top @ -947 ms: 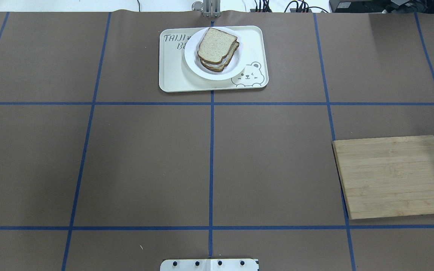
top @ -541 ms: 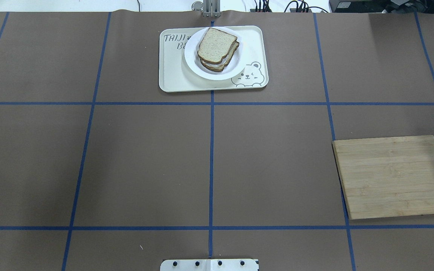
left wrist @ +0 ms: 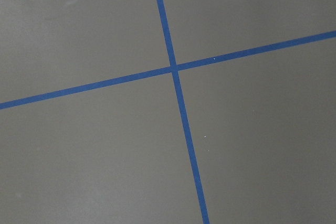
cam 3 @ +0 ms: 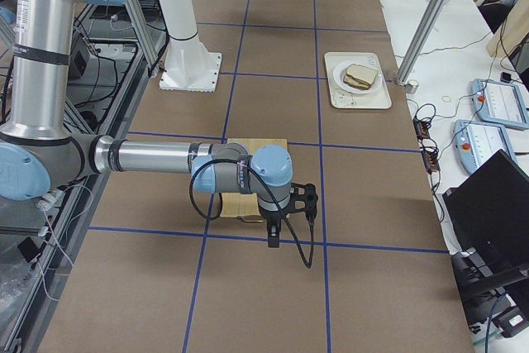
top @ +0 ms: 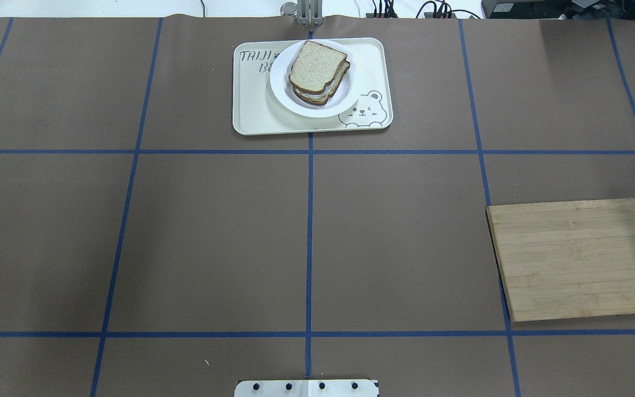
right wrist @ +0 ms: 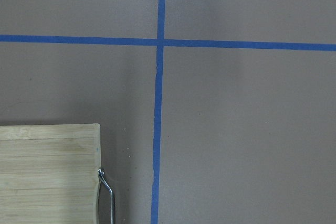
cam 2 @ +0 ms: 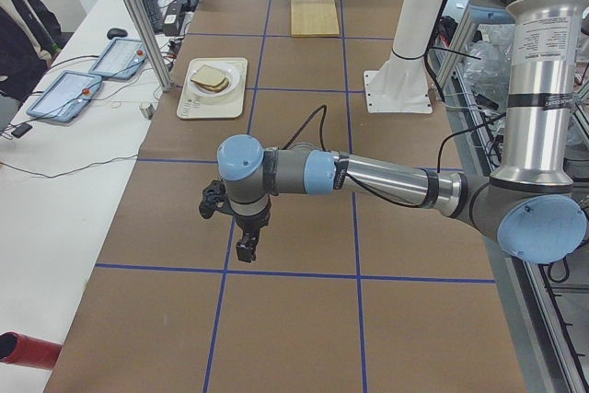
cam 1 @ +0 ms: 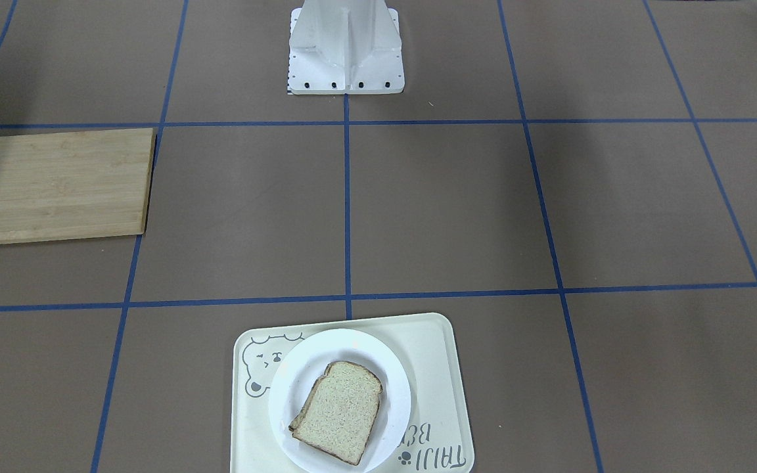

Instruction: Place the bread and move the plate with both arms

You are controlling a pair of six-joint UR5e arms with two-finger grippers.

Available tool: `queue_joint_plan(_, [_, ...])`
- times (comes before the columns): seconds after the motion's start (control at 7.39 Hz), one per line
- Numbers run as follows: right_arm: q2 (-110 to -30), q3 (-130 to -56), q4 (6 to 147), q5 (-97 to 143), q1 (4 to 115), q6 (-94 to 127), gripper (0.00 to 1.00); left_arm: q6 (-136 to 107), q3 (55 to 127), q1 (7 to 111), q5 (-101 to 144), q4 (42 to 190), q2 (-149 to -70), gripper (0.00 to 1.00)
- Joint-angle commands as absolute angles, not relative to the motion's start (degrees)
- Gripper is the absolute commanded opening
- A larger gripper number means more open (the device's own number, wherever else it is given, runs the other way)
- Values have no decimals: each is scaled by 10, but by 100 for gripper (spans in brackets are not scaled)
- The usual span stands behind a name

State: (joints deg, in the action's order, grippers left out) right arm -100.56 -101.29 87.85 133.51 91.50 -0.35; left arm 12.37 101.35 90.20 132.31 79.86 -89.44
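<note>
Slices of bread (top: 317, 66) lie stacked on the white plate (top: 345, 98), which rests on the cream bear-print tray (top: 251, 113) at the table's far middle. They also show in the front-facing view: bread (cam 1: 339, 410), plate (cam 1: 345, 345). Neither arm shows in the overhead view. My left gripper (cam 2: 247, 250) hangs over bare table in the exterior left view, far from the plate. My right gripper (cam 3: 273, 237) hangs beside the wooden board in the exterior right view. I cannot tell whether either is open or shut. Nothing shows in either one.
A wooden cutting board (top: 576, 259) with a metal handle (right wrist: 107, 192) lies at the right side of the table. The white pedestal (cam 1: 345, 46) stands at the robot's edge. Blue tape lines cross the brown table cover.
</note>
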Motion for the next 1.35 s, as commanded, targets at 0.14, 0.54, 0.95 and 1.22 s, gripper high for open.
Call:
queue_joint_plan(0.14, [-1006, -1013, 879, 1336, 915, -2, 100, 124, 1015, 902, 1324, 798, -889, 98])
queue_joint_plan(0.54, [-1006, -1013, 878, 1337, 915, 16, 100, 124, 1015, 903, 1324, 798, -889, 98])
queue_joint_plan(0.95, [-1006, -1013, 878, 1338, 915, 17, 100, 123, 1018, 903, 1324, 798, -882, 98])
queue_joint_plan(1.22, [-1006, -1014, 878, 1338, 915, 17, 100, 123, 1020, 903, 1324, 798, -881, 98])
